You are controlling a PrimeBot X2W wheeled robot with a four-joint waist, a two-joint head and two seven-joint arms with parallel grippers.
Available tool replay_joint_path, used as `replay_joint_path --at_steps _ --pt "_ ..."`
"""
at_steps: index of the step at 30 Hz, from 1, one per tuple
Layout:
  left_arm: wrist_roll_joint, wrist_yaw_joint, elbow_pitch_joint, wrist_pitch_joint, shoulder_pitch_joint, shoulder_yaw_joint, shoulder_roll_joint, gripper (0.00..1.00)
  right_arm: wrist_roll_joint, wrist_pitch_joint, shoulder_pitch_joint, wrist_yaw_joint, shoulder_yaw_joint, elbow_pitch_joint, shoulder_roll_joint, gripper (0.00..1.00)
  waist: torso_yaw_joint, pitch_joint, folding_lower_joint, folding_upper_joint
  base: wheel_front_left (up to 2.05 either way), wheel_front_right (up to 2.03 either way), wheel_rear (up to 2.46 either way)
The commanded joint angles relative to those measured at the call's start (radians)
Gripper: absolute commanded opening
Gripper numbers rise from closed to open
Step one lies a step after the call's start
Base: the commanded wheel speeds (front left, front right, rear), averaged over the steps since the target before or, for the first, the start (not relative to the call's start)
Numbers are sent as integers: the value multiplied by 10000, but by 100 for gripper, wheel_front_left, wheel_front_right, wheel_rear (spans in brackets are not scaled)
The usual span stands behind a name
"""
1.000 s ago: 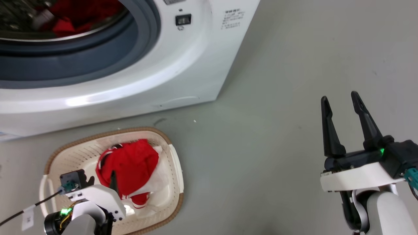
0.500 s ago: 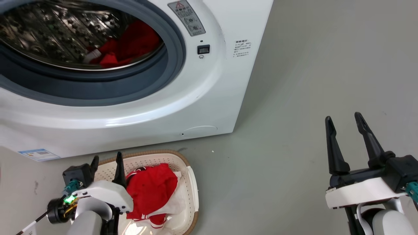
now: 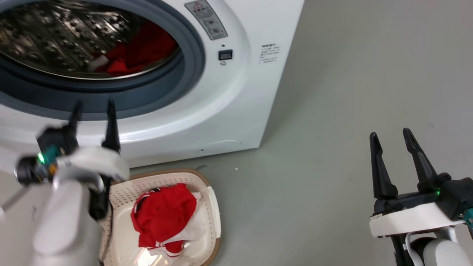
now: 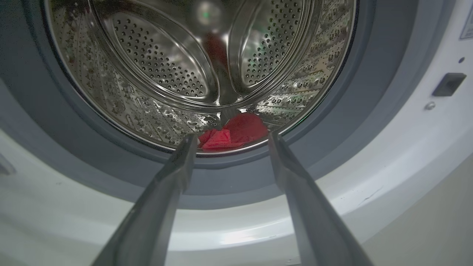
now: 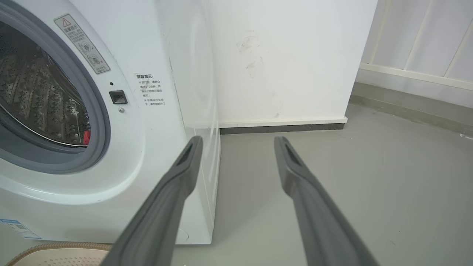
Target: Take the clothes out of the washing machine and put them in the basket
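Right wrist view — warning sticker [image 5: 82, 44], illegible small print [image 5: 150, 90] on washing machine [image 5: 155, 155] — left claw [image 3: 94, 104], right claw [image 3: 390, 133] apart.

On the large white front-loading washing machine [image 5: 147, 155] I read a red warning triangle on a grey sticker [image 5: 82, 44] at 2 o'clock of the porthole [image 5: 97, 122]; at 3 o'clock, black print [image 5: 150, 90] headed 温馨提示.

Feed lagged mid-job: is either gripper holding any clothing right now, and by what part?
Nothing is held. The left gripper is open and empty before the washing machine; the right gripper is open over the floor.
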Motion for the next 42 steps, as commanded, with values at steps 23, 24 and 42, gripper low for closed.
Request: replay_joint_path --at_steps 23,24,42 --pt "588 -1126 2808 5389 -6746 -1158 3556 100 1373 -1039 -1038 -3 845 1198 8 100 -2595 3001 1 0 0 0 0" --pt "573 -1154 2854 5694 -7014 -1232 3709 100 1417 -1049 -1101 -3 910 1224 8 100 -2682 3151 1 0 0 0 0" --pt "42 -1077 2004 10776 -8803 -2077 5622 100 2139 -1054 -1600 -3 1892 1067 8 100 -3640 4915 1 0 0 0 0"
